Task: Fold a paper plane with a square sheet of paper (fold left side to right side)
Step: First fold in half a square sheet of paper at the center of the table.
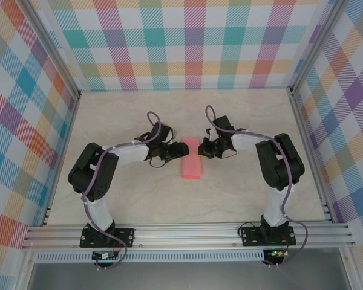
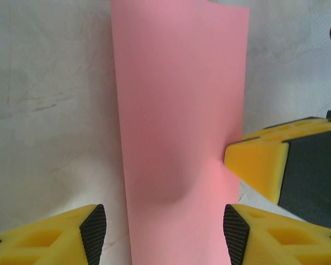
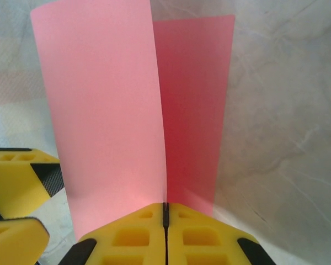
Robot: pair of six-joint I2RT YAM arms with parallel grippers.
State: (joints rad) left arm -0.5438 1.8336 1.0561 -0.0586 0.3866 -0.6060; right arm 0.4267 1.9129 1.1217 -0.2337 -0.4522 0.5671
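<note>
No word, number, label, brand mark or sign can be read anywhere. The thin salmon-pink sheet of paper is plain on every side that shows.

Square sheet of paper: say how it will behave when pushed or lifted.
Likely floppy: the square sheet of paper bows upward where the shut right claw pinches its edge. Probably springy, not yet creased: the top flap stands off the darker layer beneath. It seems to dent easily; a soft bulge shows at the open left claw.
</note>
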